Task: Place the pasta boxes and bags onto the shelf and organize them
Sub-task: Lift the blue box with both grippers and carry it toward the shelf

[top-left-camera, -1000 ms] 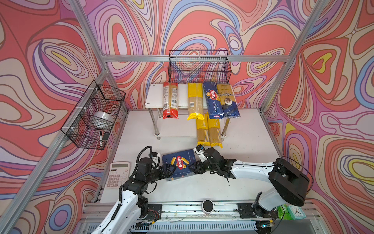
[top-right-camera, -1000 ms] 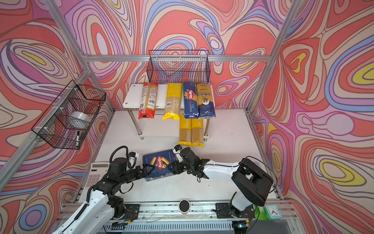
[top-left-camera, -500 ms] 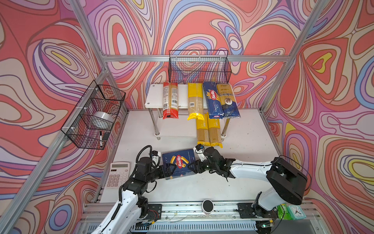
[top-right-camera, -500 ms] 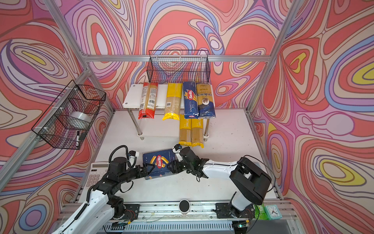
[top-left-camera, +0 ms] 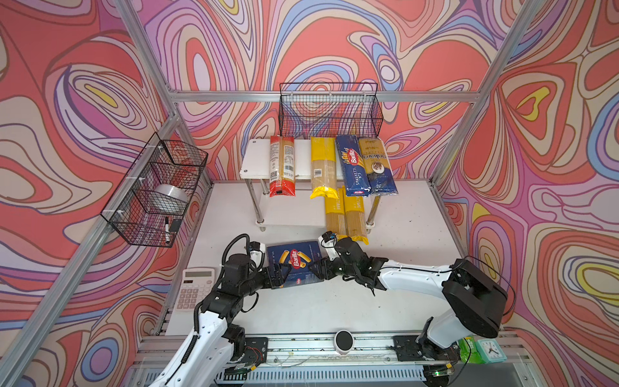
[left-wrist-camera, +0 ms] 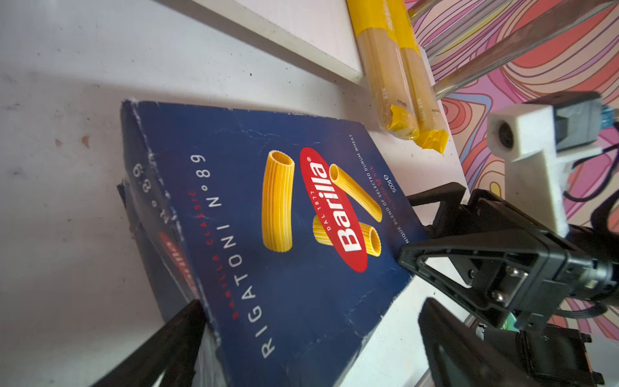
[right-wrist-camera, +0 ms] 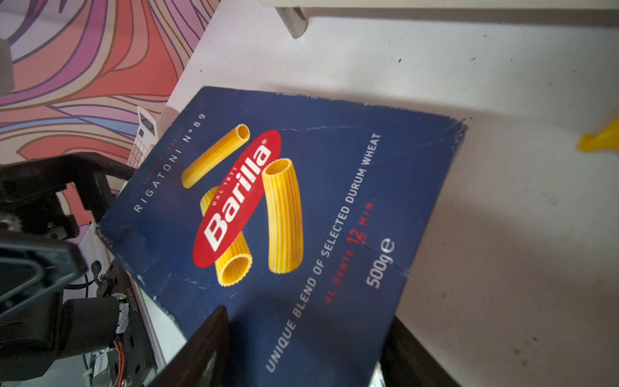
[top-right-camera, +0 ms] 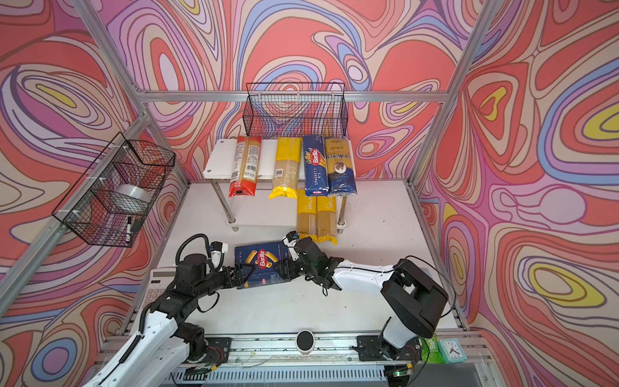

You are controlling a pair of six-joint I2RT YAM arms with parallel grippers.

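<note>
The right gripper [top-left-camera: 320, 272] pinches one end of the tilted rigatoni box [top-left-camera: 294, 261]. The left gripper [top-left-camera: 277, 273] is spread around the other end. Beyond them on the white table [top-left-camera: 335, 308], the shelf [top-left-camera: 256, 160] carries the spaghetti box [top-left-camera: 351, 167] and five bags [top-left-camera: 323, 167]. A wall basket [top-left-camera: 147, 187] holds a tape roll [top-left-camera: 170, 197] and a marker [top-left-camera: 166, 229].

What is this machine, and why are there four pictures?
This is a two-armed robot; each arm ends in a two-fingered gripper. Two pictures look down from overhead cameras; two close-ups come from cameras on the wrists. The left gripper and right gripper sit at opposite ends of a blue rigatoni box above the white table; whether either squeezes it, I cannot tell. Behind is the shelf: a red bag, a yellow bag, a blue spaghetti box and a gold-and-navy bag on top, two more yellow bags on the lower board. A calculator lies at the left.
</note>
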